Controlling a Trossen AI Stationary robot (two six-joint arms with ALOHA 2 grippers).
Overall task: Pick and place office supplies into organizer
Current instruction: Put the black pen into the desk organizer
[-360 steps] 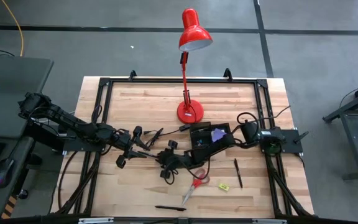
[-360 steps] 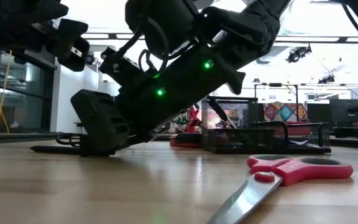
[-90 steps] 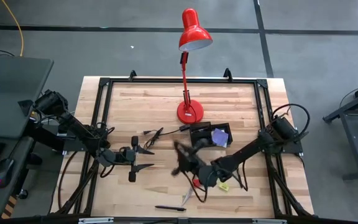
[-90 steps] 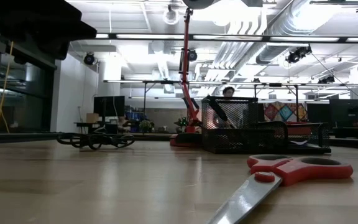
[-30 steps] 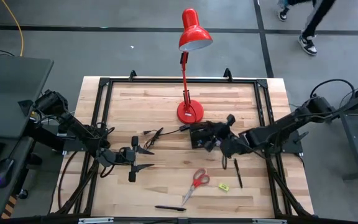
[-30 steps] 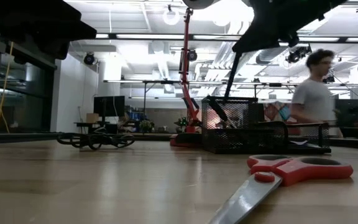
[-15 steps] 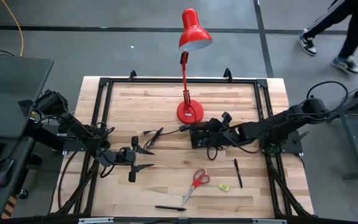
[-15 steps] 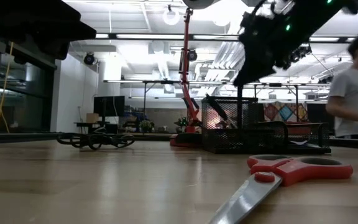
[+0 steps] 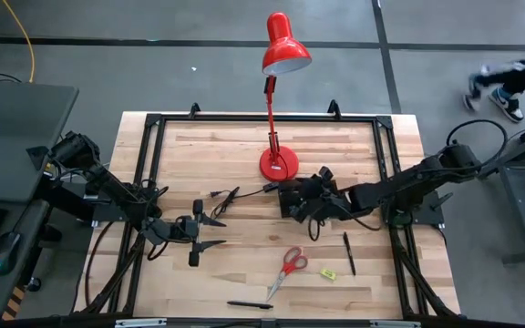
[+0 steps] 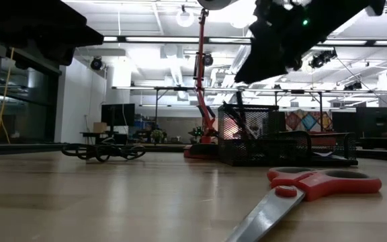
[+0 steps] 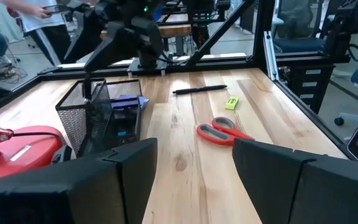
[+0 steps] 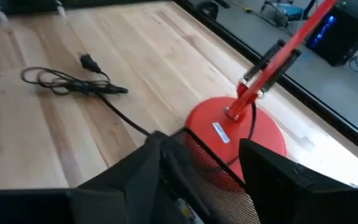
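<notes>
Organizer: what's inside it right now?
Inside the organizer, a purple sticky-note pad and a pen sticking up show. The right gripper hangs over it, hiding the rest from above.

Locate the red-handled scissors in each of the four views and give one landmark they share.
High view: scissors on the table's near part, right of centre.
Low view: scissors in the right foreground.
Left wrist view: scissors near centre.
Right wrist view: not in it.
Shared landmark: the red lamp base.

No legible text, labels or nos. anywhere.
</notes>
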